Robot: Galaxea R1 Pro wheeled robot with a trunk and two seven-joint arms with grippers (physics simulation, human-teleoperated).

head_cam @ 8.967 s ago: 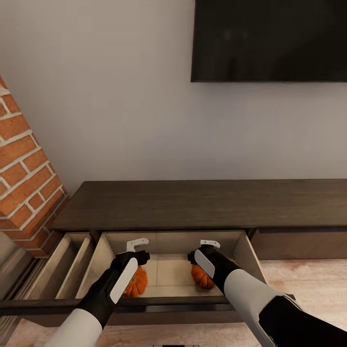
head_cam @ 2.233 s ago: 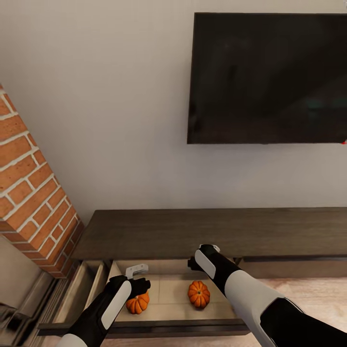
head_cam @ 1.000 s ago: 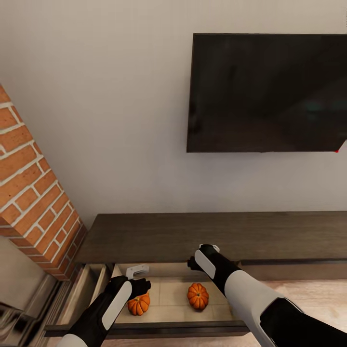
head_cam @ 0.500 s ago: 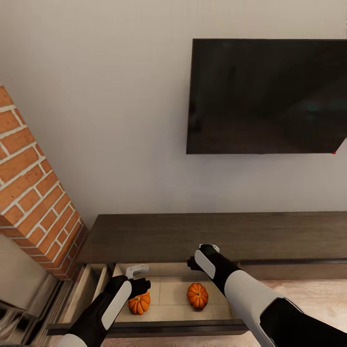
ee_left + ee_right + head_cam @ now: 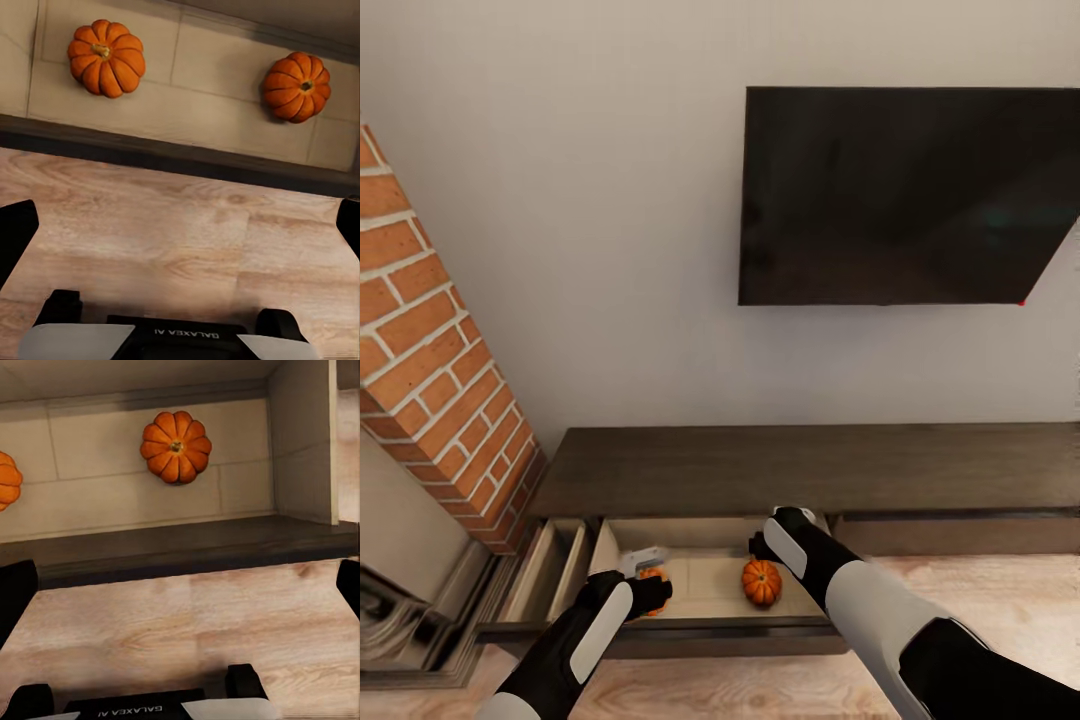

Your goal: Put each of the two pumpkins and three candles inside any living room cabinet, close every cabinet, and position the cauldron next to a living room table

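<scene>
Two pumpkins sit in the open drawer (image 5: 705,620) of the cabinet (image 5: 800,468), both loose on the pale drawer floor, well apart from each other.

L to R in head view: brick column (image 5: 430,350) at far left, w/ a second, narrower open drawer (image 5: 550,580) just beside its base. Then left gripper (image 5: 643,562), hanging over the drawer's left part; left pumpkin (image 5: 651,576) mostly hidden behind it. Left wrist view: fingers (image 5: 16,238) spread wide at the frame edges, nothing between them, wood floor (image 5: 180,247) and drawer front below, both pumpkins beyond.

Next, right pumpkin (image 5: 761,582), upright, stem up, near drawer centre-right, clear of the walls. Right gripper (image 5: 802,516) above and just right of it, near cabinet's front edge, not touching. Right wrist view: fingers (image 5: 15,600) also wide apart, empty; right pumpkin (image 5: 175,446) seen from above, drawer side wall (image 5: 300,442) off to one side.

Cabinet top bare, dark brown, running on to the right w/ fronts shut there. Black TV (image 5: 905,195) on the wall above, toward the right.
</scene>
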